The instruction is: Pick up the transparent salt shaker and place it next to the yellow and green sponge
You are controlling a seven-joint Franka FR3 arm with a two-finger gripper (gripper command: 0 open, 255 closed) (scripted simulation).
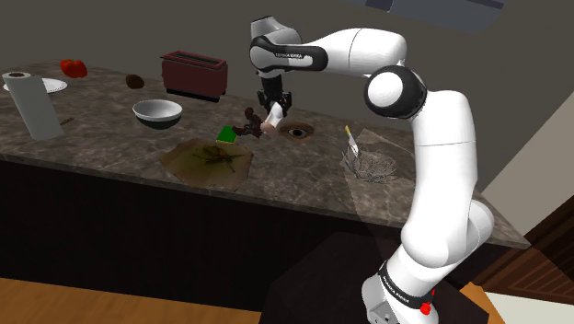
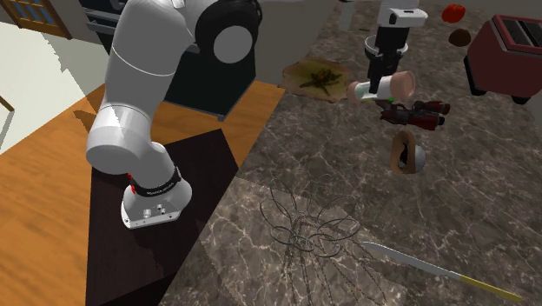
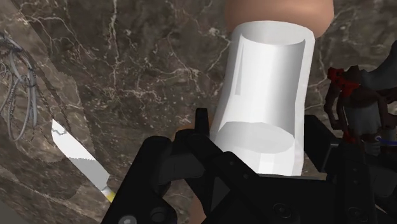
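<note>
Where the black fingers close, the gripper [image 3: 257, 156] is clamped on the salt shaker [image 3: 267, 95], a pale white-grey cylinder with a pinkish-tan cap, pinched across its lower body. In the second exterior view the gripper [image 2: 380, 80] points down from the white arm [image 2: 148, 78] and the salt shaker [image 2: 383, 87] lies crosswise in it, tipped onto its side and carried over the dark marble counter [image 2: 486, 200] rather than standing on it. The shoulder view shows the gripper [image 1: 273, 109] and the salt shaker [image 1: 272, 116] over the middle of the counter [image 1: 110, 138].

Just beside the salt shaker sits the sponge [image 1: 225, 134], its green face showing; a sliver of it [image 2: 388, 102] peeks from beneath the salt shaker in the second exterior view. A dark red and brown figure [image 1: 248, 124] lies between sponge and gripper. Farther out are a round brown object [image 1: 296, 131], a flat brown mat [image 1: 207, 158], a grey bowl [image 1: 156, 112] and a dark red toaster [image 1: 193, 74]. Nearer the stand lie a knife [image 1: 350, 140] and a wire tangle [image 1: 373, 167]. Well apart, at the shoulder view's left, stands a paper towel roll [image 1: 32, 103].
</note>
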